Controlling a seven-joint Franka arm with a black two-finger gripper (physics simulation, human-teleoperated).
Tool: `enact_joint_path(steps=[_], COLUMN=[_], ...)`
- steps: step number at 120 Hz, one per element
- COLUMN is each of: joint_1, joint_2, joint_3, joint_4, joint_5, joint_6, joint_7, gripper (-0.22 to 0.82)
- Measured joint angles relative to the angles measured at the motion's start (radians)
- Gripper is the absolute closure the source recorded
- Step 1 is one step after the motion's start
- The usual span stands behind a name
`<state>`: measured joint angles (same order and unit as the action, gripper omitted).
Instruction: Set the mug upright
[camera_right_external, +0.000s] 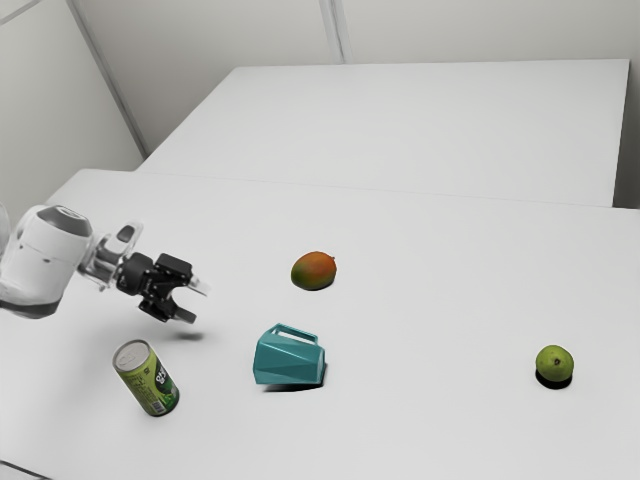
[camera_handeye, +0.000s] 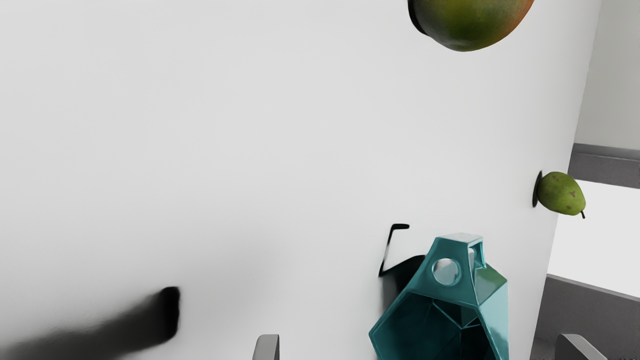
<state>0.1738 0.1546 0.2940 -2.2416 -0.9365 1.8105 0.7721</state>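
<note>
Holding pincer (camera_right_external: 194, 302) wide apart, above worktop (camera_right_external: 430, 290), gripping nothing, well short of mug. Seeing teal faceted mug (camera_right_external: 288, 362) lying on its side on worktop, mouth toward pincer, handle (camera_right_external: 296, 333) up.

Checking surroundings: finding green drink can (camera_right_external: 148, 378) standing lid-up near pincer, toward exterior view's lower left, apart from mug. Seeing mango (camera_right_external: 314, 270) resting on the far side of mug, also apart. Spotting green pear (camera_right_external: 555, 363) well off toward exterior view's right, past mug. Seeing pale slab (camera_right_external: 410, 125) behind worktop.

Looking into mug in wrist view: making out dark faceted inner walls, a round hole (camera_handeye: 446, 271) near the handle. Losing the deeper part of the interior to shade, so not able to tell about contents down there. Seeing can with its lid on, hiding whatever is inside.

Losing part of mug at the wrist view's edge, also most of mango. Getting only fingertips at that view's border. Missing mug's mouth from exterior view, facing away from that camera. Reading can's label only in part, lettering too small. Catching a thin dark line (camera_right_external: 22, 468) at exterior view's lower left corner, running off-frame; not able to tell what.
</note>
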Motion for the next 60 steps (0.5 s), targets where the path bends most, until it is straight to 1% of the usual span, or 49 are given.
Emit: enact_joint_path(steps=[31, 40, 48, 60], joint_1=[0.003, 0.003, 0.001, 0.000], joint_2=[0.037, 0.037, 0.025, -0.033], joint_3=[-0.006, -0.021, -0.032, -0.044], joint_4=[-0.003, -0.012, -0.028, -0.078], joint_5=[-0.019, -0.019, -0.017, -0.012], joint_6=[0.015, 0.013, 0.012, 0.014], joint_7=[0.030, 0.036, 0.040, 0.042], gripper=[0.00, 0.00, 0.00, 0.00])
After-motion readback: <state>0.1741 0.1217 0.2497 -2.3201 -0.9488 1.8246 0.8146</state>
